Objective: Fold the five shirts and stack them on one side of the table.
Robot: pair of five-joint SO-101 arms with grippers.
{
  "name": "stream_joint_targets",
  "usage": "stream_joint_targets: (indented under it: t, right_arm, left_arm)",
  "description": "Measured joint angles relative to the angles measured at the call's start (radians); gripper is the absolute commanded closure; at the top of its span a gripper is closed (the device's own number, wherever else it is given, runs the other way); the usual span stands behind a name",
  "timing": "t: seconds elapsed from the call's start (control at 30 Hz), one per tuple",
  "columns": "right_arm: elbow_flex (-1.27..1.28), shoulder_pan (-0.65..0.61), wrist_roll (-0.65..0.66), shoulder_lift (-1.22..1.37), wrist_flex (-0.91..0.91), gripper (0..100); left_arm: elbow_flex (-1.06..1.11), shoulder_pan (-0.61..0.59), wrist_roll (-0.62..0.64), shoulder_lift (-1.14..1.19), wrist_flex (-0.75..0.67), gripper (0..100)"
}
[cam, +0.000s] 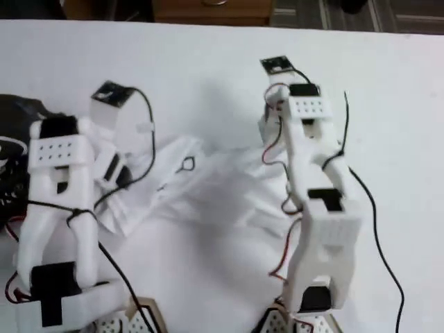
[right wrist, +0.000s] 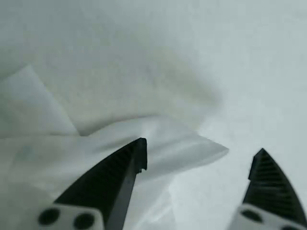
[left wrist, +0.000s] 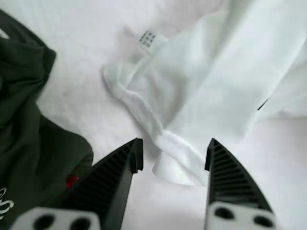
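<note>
The left gripper (left wrist: 175, 143) stands wide open with nothing in its grasp. Between its two black ribbed fingers (left wrist: 117, 177) lies the rolled hem of a crumpled white cloth shirt (left wrist: 216, 86). Whether the tips touch the cloth cannot be told. From that hem the shirt's folded edge runs ahead of the gripper to a rounded corner beside a small grey printed mark (left wrist: 147, 38). Just outside one finger lies a dark shirt with a red and white print (left wrist: 24, 134). Its edge stays apart from the white one, and a strip of white table top (left wrist: 81, 72) shows between them and widens ahead. Outside the other finger the white cloth gives way to plain table surface.

The right gripper (right wrist: 201, 146) is spread wide as well and grips nothing. A pointed corner of the white shirt lies under the gap, close to one finger, and its tip stops short of the other. Table top shows on that side and ahead of the fingers, under a soft shadow.

From the high view, the white shirt spreads between the two arms — loose, with ragged edges on every side. The dark shirt sits at the table's edge, on the outer side of the left arm. Beyond both grippers the white surface runs on to the far edge, and a brown wooden piece of furniture (cam: 208, 10) stands behind it.
</note>
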Motion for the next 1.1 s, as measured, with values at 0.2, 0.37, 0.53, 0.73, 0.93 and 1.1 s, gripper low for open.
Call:
stream_joint_targets:
  t: [0.2,0.37,0.53,0.73,0.93,1.1]
  right_arm:
    - [-0.325,0.0,0.0,0.25,0.187,67.7]
    - [-0.528,0.0,0.0,0.396,0.319,96.1]
    - [-0.654,0.005,-0.002,0.446,0.354,98.5]
    - [-0.79,0.002,-0.002,0.454,0.368,98.1]
    - [-0.887,0.006,0.0,0.397,0.37,98.1]
    - [-0.891,0.011,0.0,0.176,0.37,98.1]
  left_arm:
    - [0.086,0.005,0.005,0.0,-0.078,77]
    - [0.133,0.005,0.005,0.0,-0.141,77]
    - [0.141,0.005,0.005,0.0,-0.16,77]
    - [0.141,0.003,0.005,0.0,-0.164,77]
    - [0.015,0.003,0.005,0.0,-0.107,77]
    - [-0.206,0.006,0.055,0.0,0.032,76]
